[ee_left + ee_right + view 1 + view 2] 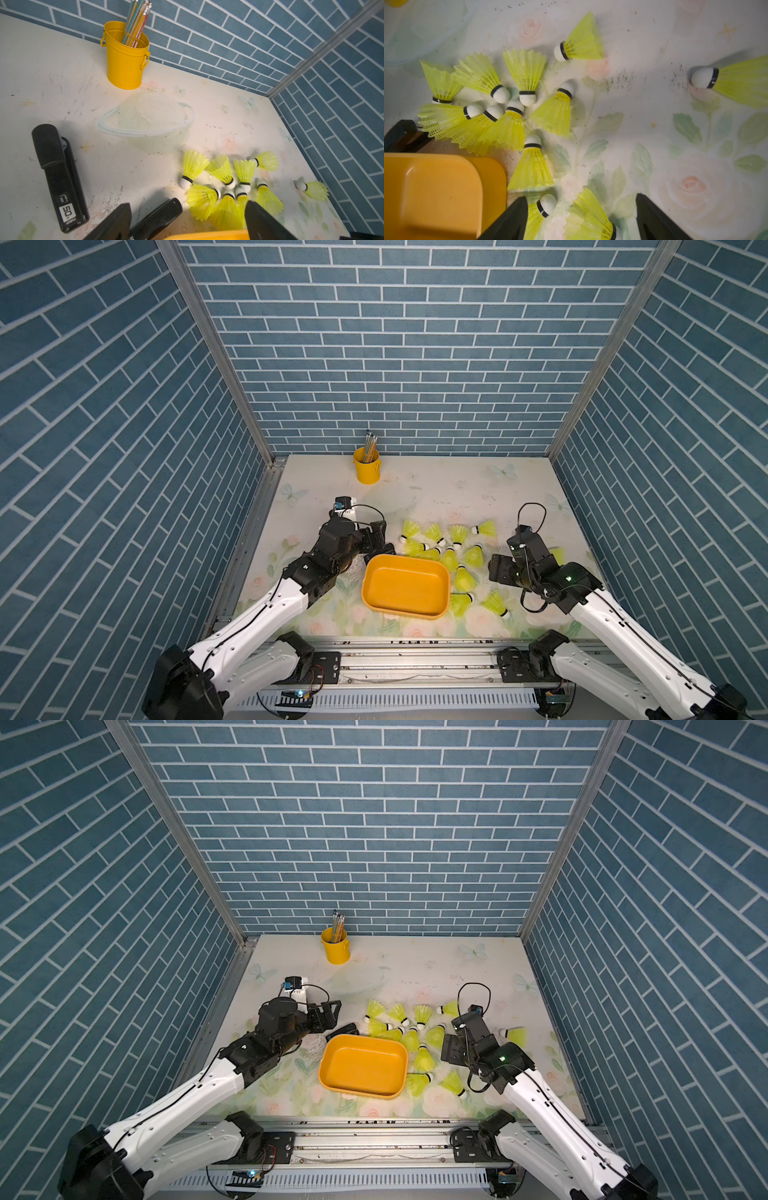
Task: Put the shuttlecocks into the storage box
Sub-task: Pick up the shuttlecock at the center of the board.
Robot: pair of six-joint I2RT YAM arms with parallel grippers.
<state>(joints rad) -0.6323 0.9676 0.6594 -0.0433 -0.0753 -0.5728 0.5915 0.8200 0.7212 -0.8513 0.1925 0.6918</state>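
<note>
Box status: storage box [405, 589] sits on the counter [449, 489] and is empty. No transfers done, so I'd call this the start.

Left jaws: wide apart, holding nothing. The box rim shows right between their tips in the left wrist view, so they hover at its far corner. The shuttlecocks [473, 556] lie just ahead of them, packed skirts-touching, white tips mostly pointing inward. A black bar-shaped object [158, 216] also lies between the jaws, just beside the cluster. Can't tell what it is, though it looks like the stapler [60, 176] lying outside the jaws on the side away from the cluster. Both are clutter, not targets.

Right jaws: wide apart, empty. A near pair [588, 216] of shuttlecocks lies between the fingers [658, 220] with clear gaps either side, not gripped. The box is just beside these jaws on their left, and the main cluster is ahead of them. A lone shuttlecock [737, 81] is ahead and to their right, well apart from the rest.

Why it's laid out like this, as I read it:
- The cluster hugs the box's far and right edges, so carries are short.
- Each arm comes in from its own side, splitting the pile.
- The wide opening suits the flared skirts, since the jaws have to straddle them.

Risk: with two shuttlecocks between the right jaws, closing could take both or crush a thin skirt. The banded tip looks like the firmer hold.

The pencil bucket [366, 470] is far ahead of the left jaws by the back wall. It's not the target.
</note>
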